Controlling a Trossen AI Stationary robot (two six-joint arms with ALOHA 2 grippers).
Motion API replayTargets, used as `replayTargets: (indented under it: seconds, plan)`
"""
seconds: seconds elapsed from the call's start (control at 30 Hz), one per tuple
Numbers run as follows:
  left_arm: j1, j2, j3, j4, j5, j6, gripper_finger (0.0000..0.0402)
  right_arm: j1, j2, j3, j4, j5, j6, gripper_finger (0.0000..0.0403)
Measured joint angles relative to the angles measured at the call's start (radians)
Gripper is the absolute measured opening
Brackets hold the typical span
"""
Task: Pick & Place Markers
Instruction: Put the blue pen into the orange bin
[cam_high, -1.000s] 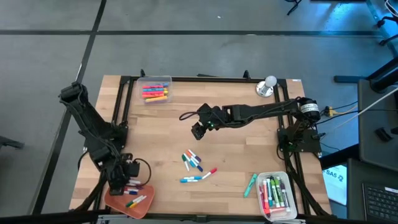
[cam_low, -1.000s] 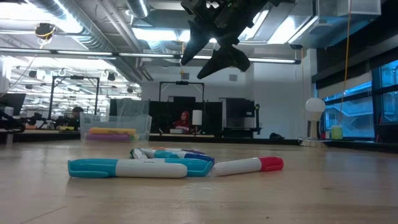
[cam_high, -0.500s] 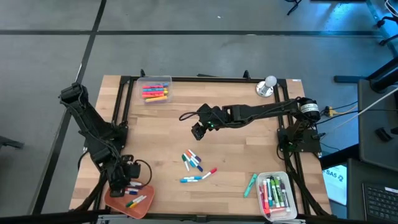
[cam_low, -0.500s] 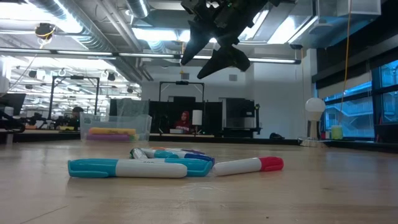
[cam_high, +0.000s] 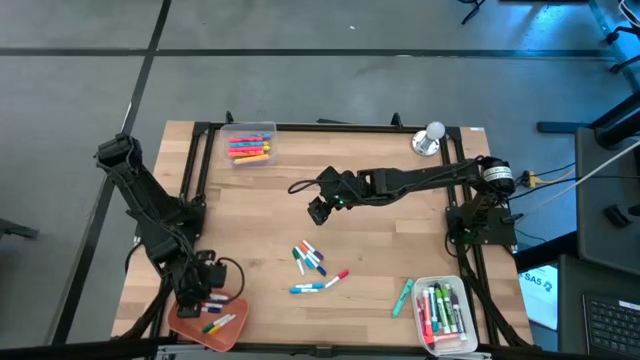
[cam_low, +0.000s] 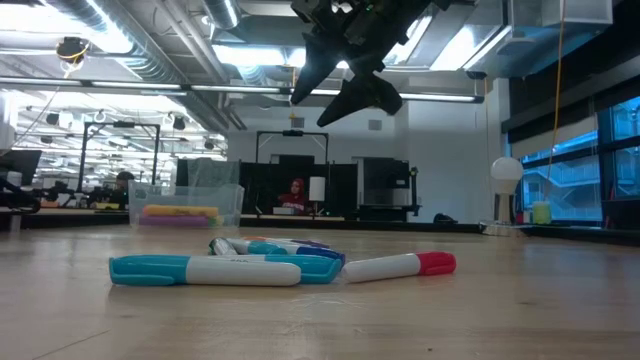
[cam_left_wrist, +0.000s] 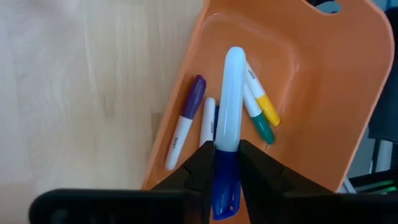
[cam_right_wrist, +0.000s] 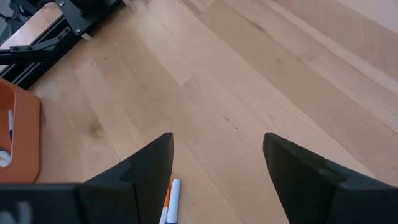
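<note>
At the table's near left corner, the left gripper (cam_high: 205, 298) hangs over an orange tray (cam_high: 190, 326) that juts past the near edge of the wooden table (cam_high: 250, 220). Its jaws are pinched narrow on a blue-capped white marker (cam_left_wrist: 225, 137), held above the tray's hollow, where a purple-tipped marker (cam_left_wrist: 185, 122), a yellow-tipped one (cam_left_wrist: 263, 104) and a teal-tipped one (cam_left_wrist: 257, 120) lie side by side.

At the far left edge stands a clear bin (cam_high: 250, 146) stacked with orange, pink and yellow pens.

Mid-table, a loose cluster of markers (cam_high: 309, 257) lies on bare wood, with a blue-capped pair (cam_high: 308, 288) and a red-capped marker (cam_high: 337, 278) just near of it. Open boards surround this group on every side.

Above the table's middle, the right gripper (cam_high: 320, 208) hovers well clear of the surface, jaws spread wide and holding nothing, the arm reaching in from the right edge.

Toward the near right, a green highlighter (cam_high: 402, 297) lies beside a clear bin (cam_high: 441, 311) of green and red markers that sits at the near right corner. A white bulb-shaped lamp stands at the far right corner.
</note>
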Motion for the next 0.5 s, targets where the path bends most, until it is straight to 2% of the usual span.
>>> replayTargets:
  seconds: [0.2, 0.5]
  plan:
    - [0.000, 0.012, 0.000, 0.036, -0.051, -0.003, 0.0075, 0.000, 0.000, 0.000, 0.000, 0.000, -0.007, 0.0247]
    - [0.004, 0.010, 0.000, 0.044, -0.053, -0.024, 0.0142, 0.000, 0.000, 0.000, 0.000, -0.008, -0.031, 0.0247]
